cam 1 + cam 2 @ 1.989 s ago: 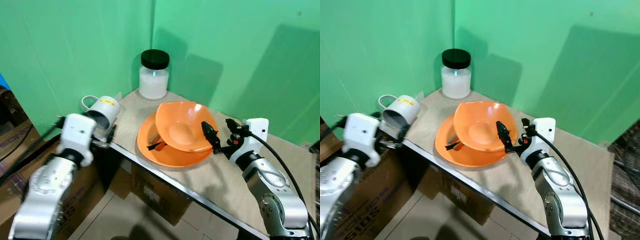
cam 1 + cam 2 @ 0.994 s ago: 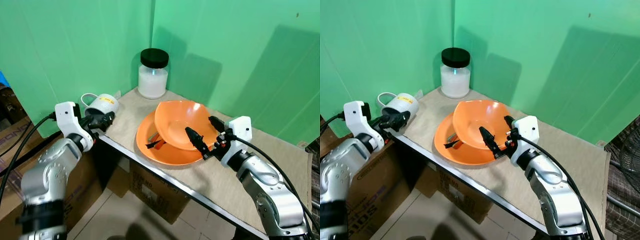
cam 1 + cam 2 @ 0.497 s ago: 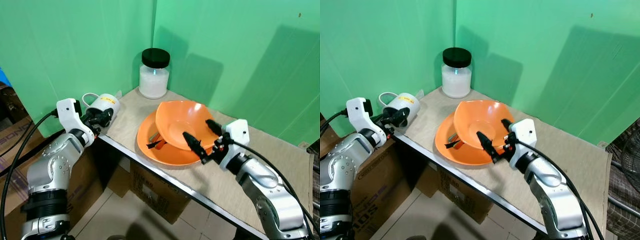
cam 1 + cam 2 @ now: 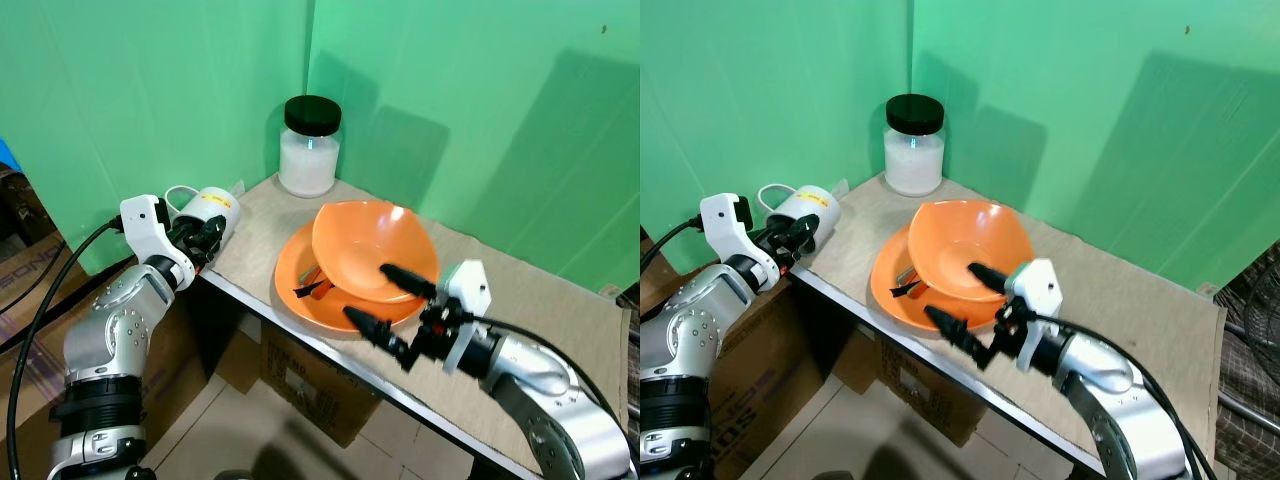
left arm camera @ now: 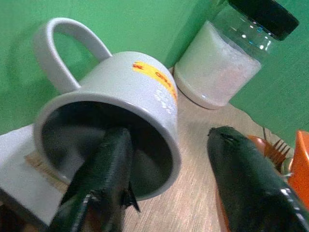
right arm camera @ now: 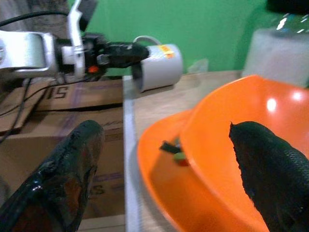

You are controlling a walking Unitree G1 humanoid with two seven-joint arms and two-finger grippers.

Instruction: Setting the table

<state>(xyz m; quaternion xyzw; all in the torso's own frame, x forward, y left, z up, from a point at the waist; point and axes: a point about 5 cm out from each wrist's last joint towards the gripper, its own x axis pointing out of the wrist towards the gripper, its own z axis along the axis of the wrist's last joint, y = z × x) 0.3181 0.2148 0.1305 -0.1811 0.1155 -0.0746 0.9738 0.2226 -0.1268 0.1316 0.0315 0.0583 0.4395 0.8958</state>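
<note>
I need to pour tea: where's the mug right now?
The mug lies on its side at the table's left corner, beside the jar, left gripper reaching into its mouth.

Bright, even light fills the head views, casting soft shadows on the green wall (image 4: 480, 120), with glare on the orange bowl (image 6: 270, 104) and both wrist views' near black fingers (image 6: 63, 179) blurred.
</note>
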